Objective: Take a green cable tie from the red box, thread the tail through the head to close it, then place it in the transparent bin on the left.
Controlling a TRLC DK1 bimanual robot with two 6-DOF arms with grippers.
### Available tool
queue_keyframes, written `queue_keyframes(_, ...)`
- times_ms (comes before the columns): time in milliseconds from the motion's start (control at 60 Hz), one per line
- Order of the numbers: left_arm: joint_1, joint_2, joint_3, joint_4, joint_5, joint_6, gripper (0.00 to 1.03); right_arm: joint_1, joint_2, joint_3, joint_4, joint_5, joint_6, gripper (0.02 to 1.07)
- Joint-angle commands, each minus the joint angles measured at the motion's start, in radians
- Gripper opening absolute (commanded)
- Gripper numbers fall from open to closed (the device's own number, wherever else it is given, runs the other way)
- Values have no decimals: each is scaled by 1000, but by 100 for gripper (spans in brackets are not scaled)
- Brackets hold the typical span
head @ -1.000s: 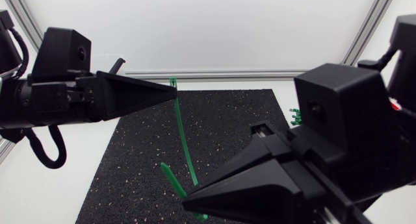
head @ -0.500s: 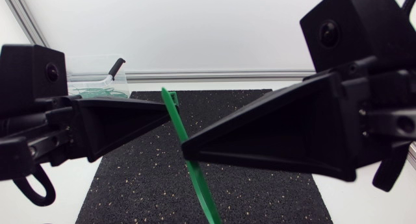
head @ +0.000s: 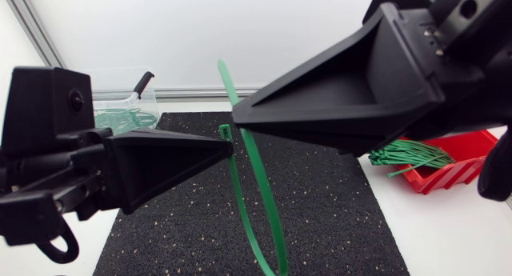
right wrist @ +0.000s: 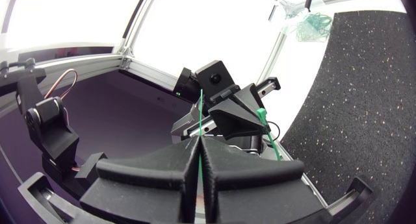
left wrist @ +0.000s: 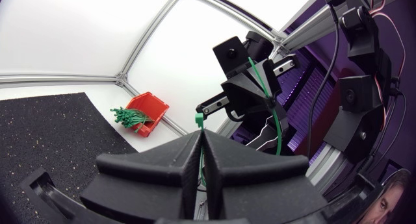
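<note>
Green nylon cable tie (head: 254,176) hangs bent into a long loop in the head view. The loop's bottom is cut off at the lower edge, and whether the tail passes through the head cannot be made out. The matte black left gripper (head: 230,146) has its wedge fingers pressed together on the tie just below the head. The matte black right gripper (head: 236,118), just above it, is clamped on the strap, and the tail sticks up past it. Both broad grippers hide much of the speckled black rubber mat (head: 328,208). The open red plastic box (head: 458,158) is partly covered by the right arm, with a bundle of green ties (head: 408,154) spilling from it. The transparent bin (head: 118,110) stands at the mat's far left corner with closed ties inside.

From the left wrist, the left gripper (left wrist: 200,136) shows its fingers meeting in a tight seam with the tie's square head (left wrist: 199,120) poking out. The strap (left wrist: 278,117) curves past the other gripper ahead. The red box (left wrist: 151,108) sits beyond the mat (left wrist: 52,133).

From the right wrist, the right gripper (right wrist: 198,143) pinches a thin green strip (right wrist: 200,113) between closed fingers. The left gripper faces it, and the bin (right wrist: 300,17) is small and hard to make out.
</note>
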Motion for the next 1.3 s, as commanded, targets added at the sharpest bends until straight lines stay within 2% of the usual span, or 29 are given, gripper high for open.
queue_keyframes(0,-18,26,-8,27,-9,-26,4,-10,33,63,-54,-16,62,8)
queue_keyframes(83,-39,46,-2,38,-35,-25,4,-26,59,105,-142,-49,83,8)
queue_keyframes(450,-43,92,41,81,-100,-25,4,-50,45,117,-208,-58,292,8)
queue_keyframes(717,-44,80,47,83,-129,-57,4,-96,46,132,-283,-58,367,8)
queue_keyframes(1000,-69,71,46,81,-166,-138,4,-113,33,123,-306,-56,401,8)
queue_keyframes(1283,-112,78,76,49,-210,-166,4,-104,29,134,-318,-61,413,8)
